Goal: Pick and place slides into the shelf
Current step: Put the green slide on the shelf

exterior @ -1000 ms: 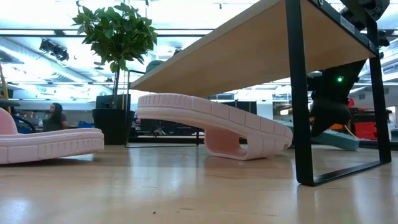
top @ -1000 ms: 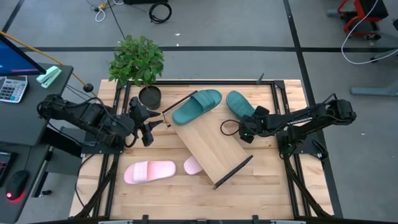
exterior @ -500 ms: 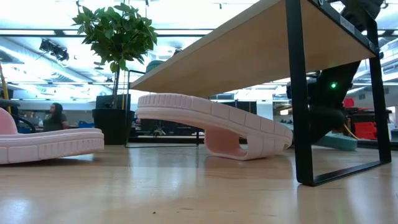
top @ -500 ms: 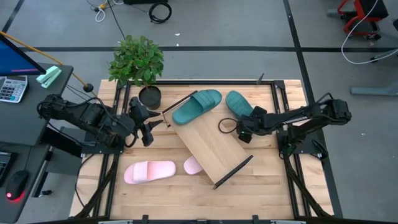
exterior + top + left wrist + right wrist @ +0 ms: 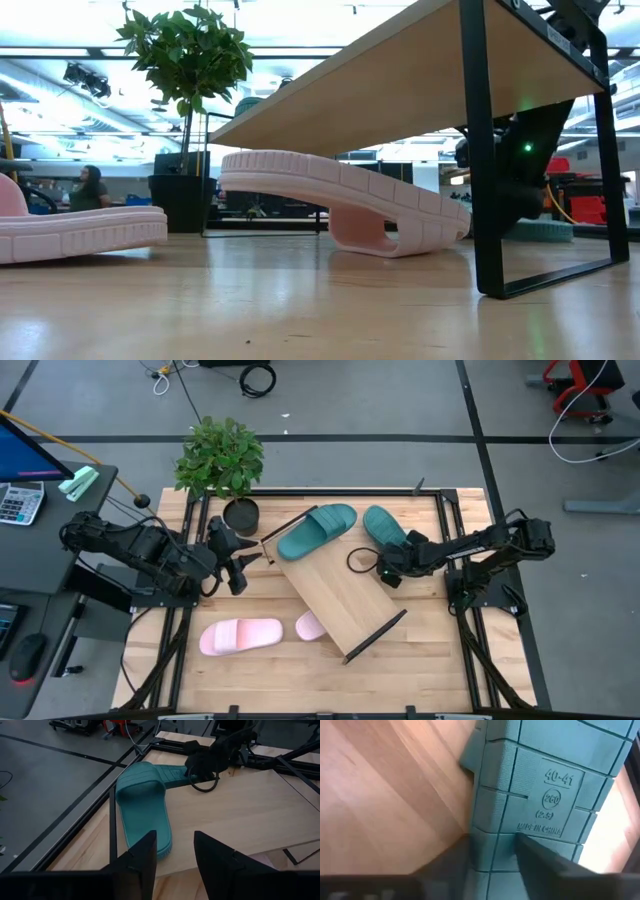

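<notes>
The shelf (image 5: 335, 585) stands slantwise mid-table on its black end bars (image 5: 480, 150). One teal slide (image 5: 315, 530) lies on its far end. A second teal slide (image 5: 383, 523) lies on the table to the right of the shelf, tread showing, with my right gripper (image 5: 385, 572) closing on its near end. One pink slide (image 5: 240, 635) lies on the table at the near left. Another pink slide (image 5: 345, 200) lies partly under the shelf. My left gripper (image 5: 175, 860) hovers open, left of the shelf's far end, with nothing between its fingers. My right gripper is closing on the second teal slide near its near end, at the edge of its treaded sole (image 5: 492, 845). That strip of sole sits between the two fingers, one finger (image 5: 545, 865) lying over the tread face. The fingers slant down from the table's right.
A potted plant (image 5: 222, 460) and its black pot (image 5: 241, 515) stand at the far left corner, close to the shelf's far end. Black frame rails (image 5: 455, 560) run along the table's sides. A desk with a calculator (image 5: 20, 500) stands to the left.
My right gripper has sunk and shifted slightly toward the table's left, nearer the shelf, at the second teal slide's near end. In the low view it now shows behind the shelf's black end bar. The slides and the shelf lie as before.
</notes>
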Robot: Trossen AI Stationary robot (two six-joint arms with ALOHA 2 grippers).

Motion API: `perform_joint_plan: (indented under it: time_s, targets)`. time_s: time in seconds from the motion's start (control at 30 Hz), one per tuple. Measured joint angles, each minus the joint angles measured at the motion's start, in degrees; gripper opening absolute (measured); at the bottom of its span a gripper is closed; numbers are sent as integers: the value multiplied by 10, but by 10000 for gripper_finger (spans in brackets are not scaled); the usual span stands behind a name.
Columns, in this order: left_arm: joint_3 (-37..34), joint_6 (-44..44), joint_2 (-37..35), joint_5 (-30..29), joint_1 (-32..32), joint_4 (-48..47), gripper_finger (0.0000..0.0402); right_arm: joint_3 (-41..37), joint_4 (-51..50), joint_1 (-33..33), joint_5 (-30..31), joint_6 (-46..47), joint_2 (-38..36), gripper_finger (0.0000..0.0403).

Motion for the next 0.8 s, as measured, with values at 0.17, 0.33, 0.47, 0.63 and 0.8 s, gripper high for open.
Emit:
perform_joint_plan:
  time_s: [0.17,0.33,0.47,0.63,0.8]
  targets:
    - [0,0,0,0,0,0,134,-1,-11,0,-17,-3,-35,33]
    - [0,0,0,0,0,0,136,-2,-39,-1,-43,-2,-91,22]
    - [0,0,0,0,0,0,131,-4,-85,-1,-65,4,-148,16]
    - [0,0,0,0,0,0,128,4,-152,-1,-72,16,-217,11]
    - [0,0,0,0,0,0,133,30,-191,0,-73,57,-286,4]
